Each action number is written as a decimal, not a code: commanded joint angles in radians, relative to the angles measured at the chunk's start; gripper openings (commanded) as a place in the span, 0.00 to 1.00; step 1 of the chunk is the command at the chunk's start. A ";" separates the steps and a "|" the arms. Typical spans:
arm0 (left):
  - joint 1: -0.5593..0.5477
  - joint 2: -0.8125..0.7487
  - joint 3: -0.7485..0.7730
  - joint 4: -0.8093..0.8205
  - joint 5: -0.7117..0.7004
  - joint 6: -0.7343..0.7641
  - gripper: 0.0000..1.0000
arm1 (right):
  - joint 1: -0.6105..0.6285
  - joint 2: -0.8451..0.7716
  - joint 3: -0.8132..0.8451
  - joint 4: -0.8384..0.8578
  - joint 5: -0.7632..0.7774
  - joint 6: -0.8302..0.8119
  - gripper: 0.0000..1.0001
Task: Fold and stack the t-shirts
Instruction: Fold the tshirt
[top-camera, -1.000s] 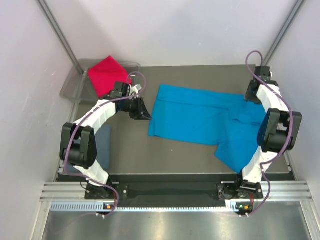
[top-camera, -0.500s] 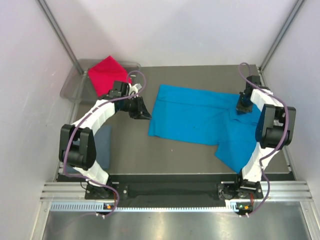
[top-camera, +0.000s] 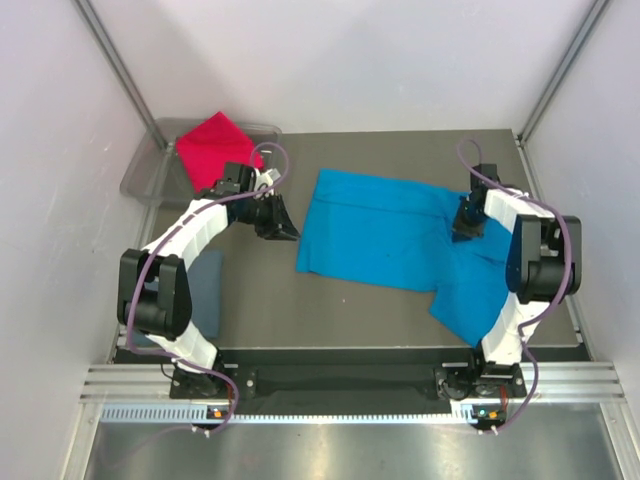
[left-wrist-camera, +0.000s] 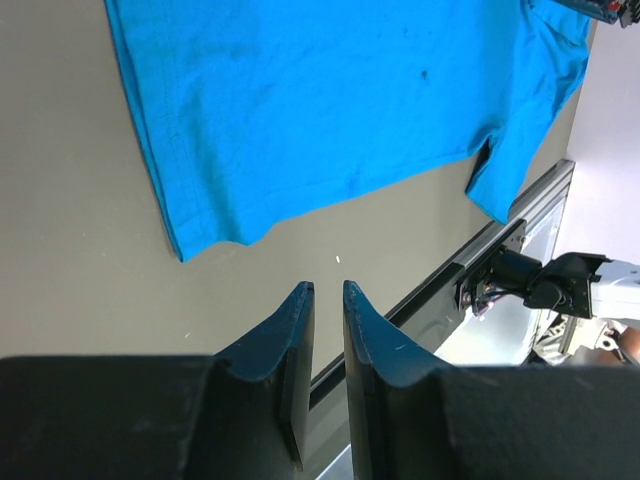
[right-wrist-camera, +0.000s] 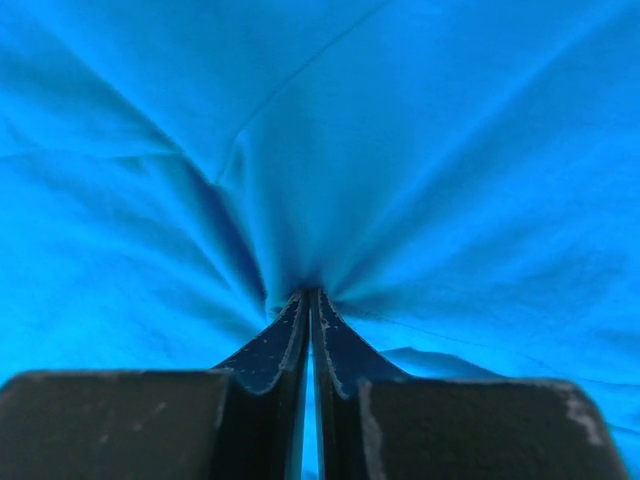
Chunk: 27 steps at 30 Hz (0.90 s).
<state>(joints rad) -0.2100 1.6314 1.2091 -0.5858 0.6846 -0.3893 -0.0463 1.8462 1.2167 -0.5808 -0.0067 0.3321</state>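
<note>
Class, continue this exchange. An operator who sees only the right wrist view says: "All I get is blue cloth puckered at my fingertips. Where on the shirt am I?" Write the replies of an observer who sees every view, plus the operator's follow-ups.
Observer: The right gripper pinches the turquoise t-shirt toward its right end. The rest of the shirt lies spread out on the table.
Operator: And the other arm?
Observer: The left gripper hovers just off the shirt's left edge over bare table, its fingers closed to a narrow slit and holding nothing.
Operator: Any other shirts around?
Observer: A red t-shirt lies in the clear tray at the far left corner.
</note>
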 joint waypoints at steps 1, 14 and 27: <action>0.006 -0.012 0.012 0.014 0.026 0.018 0.23 | -0.050 -0.054 0.015 -0.016 0.039 0.018 0.08; 0.026 0.031 0.013 0.026 0.033 0.026 0.22 | -0.277 0.007 0.171 0.042 0.082 -0.084 0.55; 0.029 0.082 0.056 0.029 0.013 -0.006 0.22 | -0.297 0.323 0.576 0.081 0.220 -0.251 0.65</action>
<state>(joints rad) -0.1852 1.7119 1.2163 -0.5838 0.6910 -0.3923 -0.3317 2.1231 1.7031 -0.5171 0.1726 0.1448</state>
